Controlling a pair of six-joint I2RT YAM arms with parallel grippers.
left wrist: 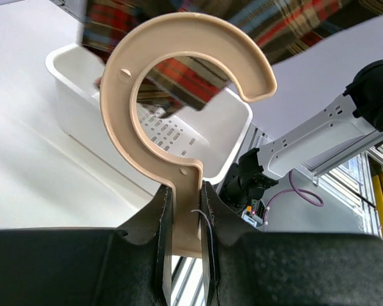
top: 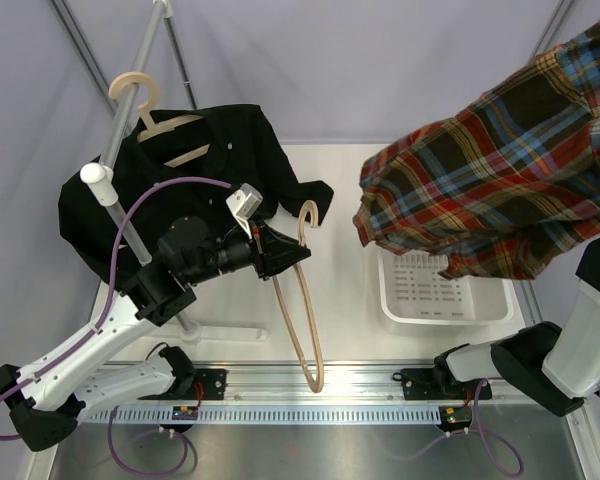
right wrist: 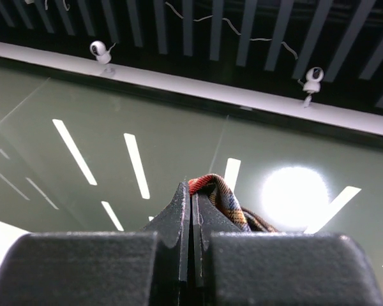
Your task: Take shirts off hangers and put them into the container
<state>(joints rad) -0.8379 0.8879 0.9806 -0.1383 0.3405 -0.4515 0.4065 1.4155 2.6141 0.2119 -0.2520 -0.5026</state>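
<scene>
Above white desk (top: 340, 250), left pincer (left wrist: 184, 194) grips beige plastic hanger (left wrist: 115, 127); right pincer (right wrist: 191, 194) pinches plaid flannel shirt (top: 500, 170) over white plastic basket (left wrist: 76, 108) for dropping.

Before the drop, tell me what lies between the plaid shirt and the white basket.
Nothing visible. The red, navy and yellow plaid flannel shirt hangs from the shut right gripper above the white slotted plastic basket.

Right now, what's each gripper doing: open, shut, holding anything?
Left gripper: shut on the bare plastic hanger.
Right gripper: shut on the plaid shirt.
</scene>
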